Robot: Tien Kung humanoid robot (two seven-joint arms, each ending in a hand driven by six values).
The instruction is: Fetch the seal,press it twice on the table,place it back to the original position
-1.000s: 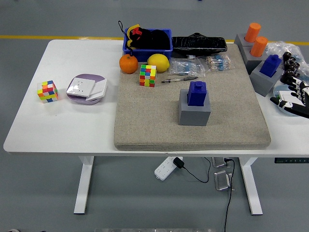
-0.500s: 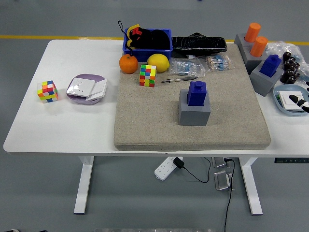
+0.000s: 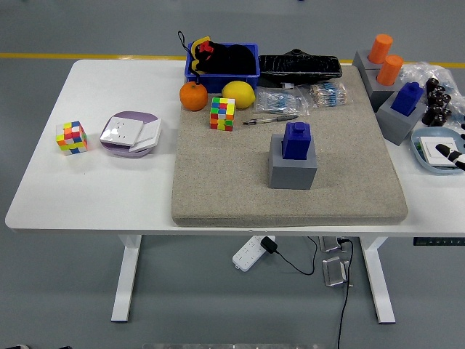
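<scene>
Blue is the seal (image 3: pixel 296 139), and it stands upright in its grey base (image 3: pixel 292 169) near the middle of the beige felt mat (image 3: pixel 218 182), on the white table (image 3: pixel 116 189). Nothing touches it. Only a small white part of the right hand (image 3: pixel 455 155) shows at the right edge, over a pale blue dish (image 3: pixel 424 138); I cannot tell if its fingers are spread or curled. It is well apart from the seal. Behind the seal lie a pen (image 3: pixel 269 120) and a colour cube (image 3: pixel 222 114), beside an orange (image 3: pixel 193 96) and a lemon (image 3: pixel 238 94). At the far right stand another blue seal (image 3: pixel 407 97) and two orange ones (image 3: pixel 385 59). On the left side rest a second cube (image 3: pixel 71 137) and a purple case (image 3: pixel 129 134).
</scene>
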